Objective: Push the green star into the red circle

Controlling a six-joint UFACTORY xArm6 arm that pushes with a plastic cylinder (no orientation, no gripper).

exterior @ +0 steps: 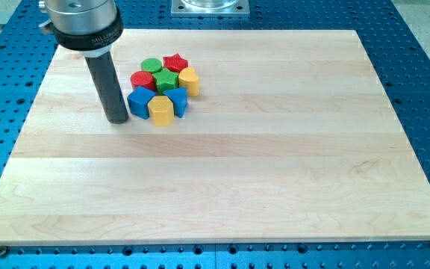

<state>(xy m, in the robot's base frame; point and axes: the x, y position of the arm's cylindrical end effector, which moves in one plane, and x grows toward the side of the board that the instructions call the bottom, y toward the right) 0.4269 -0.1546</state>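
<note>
Counter [275, 172]: pale wood board on a blue perforated base, mostly bare.
Tip [116, 119]: lower end of the dark rod, resting on the counter at the view's left of the block cluster, just beside the blue cube [139, 100], possibly touching it.
Pincer: none fitted; only a rod, so nothing to spread or press together.
Green star [167, 81]: in the middle of the cluster, hemmed in on every side.
Red circle [142, 80]: directly to the view's left of the green star, apparently already touching it.
Other blocks: green cylinder [151, 66] and red star [175, 63] toward the view's top; yellow block [189, 80] at the view's right; blue triangular block [177, 100] and yellow hexagon [160, 110] toward the view's bottom.
Step in hand: approach, judged from the tip standing outside the cluster on the wrong side for a push.
Next move calls for: rounding the cluster to the view's right, then a short push leftward, likely through the yellow block.
Risk: neighbours scattering, red circle sliding away.
</note>
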